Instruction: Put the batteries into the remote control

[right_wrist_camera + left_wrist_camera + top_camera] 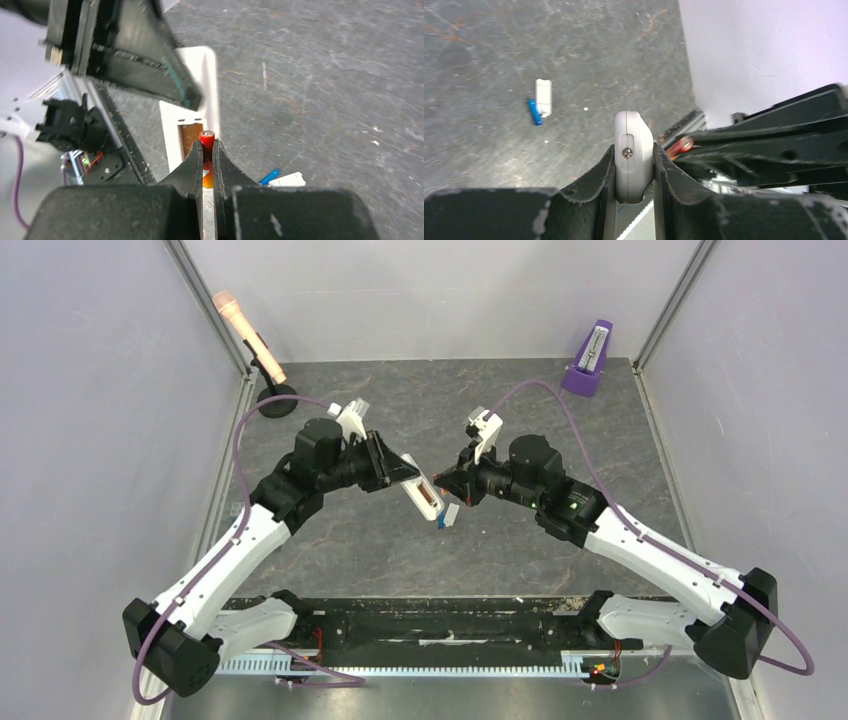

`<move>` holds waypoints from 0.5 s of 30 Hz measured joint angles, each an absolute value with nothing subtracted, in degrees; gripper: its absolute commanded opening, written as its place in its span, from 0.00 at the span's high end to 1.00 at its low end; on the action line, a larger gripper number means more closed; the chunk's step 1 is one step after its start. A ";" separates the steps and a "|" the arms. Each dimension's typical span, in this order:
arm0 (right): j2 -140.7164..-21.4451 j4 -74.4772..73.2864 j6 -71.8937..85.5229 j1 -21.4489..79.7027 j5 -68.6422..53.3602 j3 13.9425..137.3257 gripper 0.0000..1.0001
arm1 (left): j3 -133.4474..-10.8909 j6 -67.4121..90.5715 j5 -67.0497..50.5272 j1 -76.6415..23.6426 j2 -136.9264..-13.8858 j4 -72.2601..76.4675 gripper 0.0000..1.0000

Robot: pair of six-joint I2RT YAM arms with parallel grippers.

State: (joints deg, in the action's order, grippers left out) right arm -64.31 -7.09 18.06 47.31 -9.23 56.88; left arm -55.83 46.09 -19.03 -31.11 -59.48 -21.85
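Red-orange battery (207, 141) between right fingers (227, 171), beside remote control (211, 95)

Remote (424, 495) above mid-table, one battery (207, 142) at its bay; other battery (534, 112) beside flat piece (543, 97) on table (400, 550); metronome (590, 360) far-right corner.

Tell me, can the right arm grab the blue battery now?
Probably not yet. The right gripper is shut on the red battery, up by the remote, so it is full. Nothing covers the blue battery, though; it lies on the table beside a small white piece.
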 measured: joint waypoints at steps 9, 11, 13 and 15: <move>-59.72 0.16 15.49 47.51 -18.74 50.13 1.00 | -58.54 51.64 -26.48 -30.57 -61.36 -21.32 0.98; -59.51 1.85 15.35 47.53 -19.25 50.04 1.00 | -58.54 52.03 -27.29 -30.55 -61.39 -21.34 0.98; -59.48 3.70 15.35 47.53 -19.40 50.04 1.00 | -58.54 52.25 -27.79 -30.55 -61.39 -21.34 0.98; -59.48 5.02 15.38 47.53 -19.46 50.02 1.00 | -58.57 52.45 -28.60 -30.48 -61.39 -21.37 0.98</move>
State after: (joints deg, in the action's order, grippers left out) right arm -59.48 5.02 15.38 47.53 -19.46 50.02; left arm -58.57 52.45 -28.60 -30.48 -61.39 -21.37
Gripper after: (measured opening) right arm 0.034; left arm 0.310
